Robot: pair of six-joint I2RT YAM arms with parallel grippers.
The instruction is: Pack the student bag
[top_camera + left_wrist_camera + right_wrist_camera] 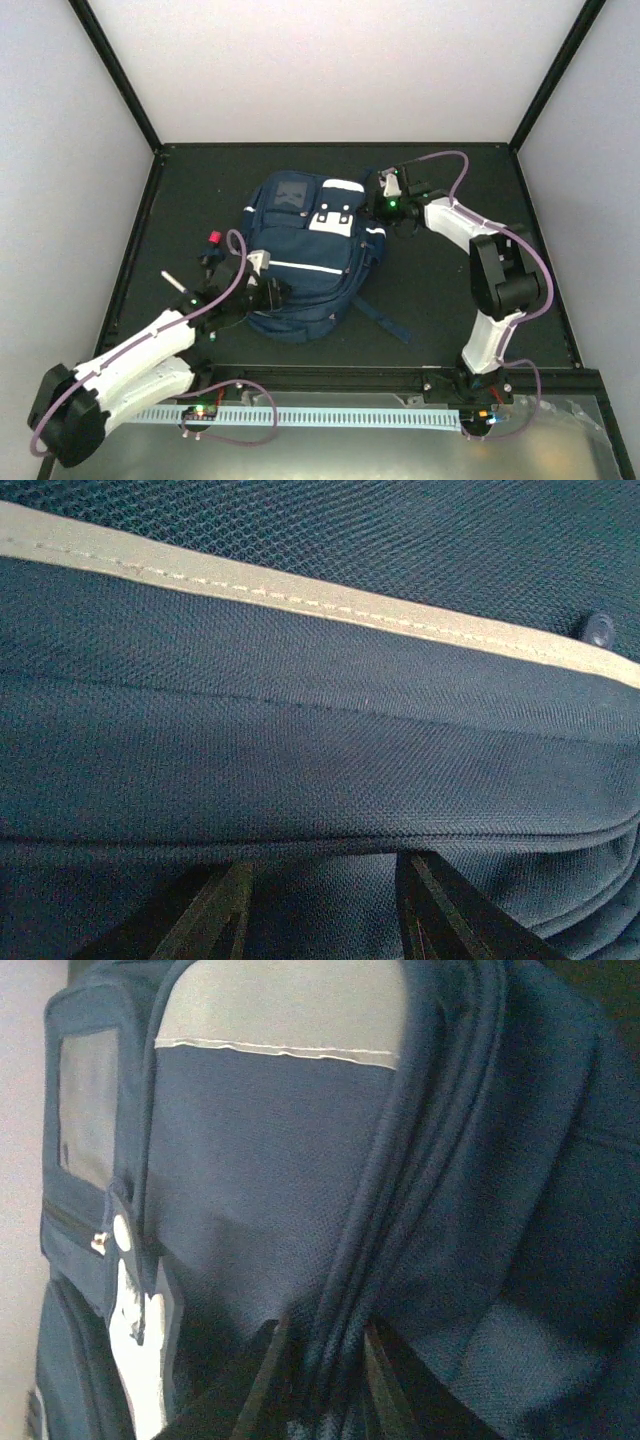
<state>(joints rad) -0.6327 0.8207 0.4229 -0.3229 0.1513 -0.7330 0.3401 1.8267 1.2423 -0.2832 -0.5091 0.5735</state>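
The student bag [300,255], navy blue with white stripes and a white buckle patch, lies flat in the middle of the black table. My left gripper [268,292] is at the bag's near left edge. In the left wrist view its jaws [325,865] are open over the navy fabric [320,750], which fills the frame. My right gripper [385,203] is at the bag's far right corner. In the right wrist view its fingers [325,1325] pinch the ridged zipper seam [400,1190] of the bag, beside the grey-lined panel [280,1010].
A small dark item with a red cap [213,238] and a thin white stick [172,280] lie left of the bag, near the left arm. A bag strap [385,322] trails toward the near right. The table's raised black rim [150,200] borders the work area.
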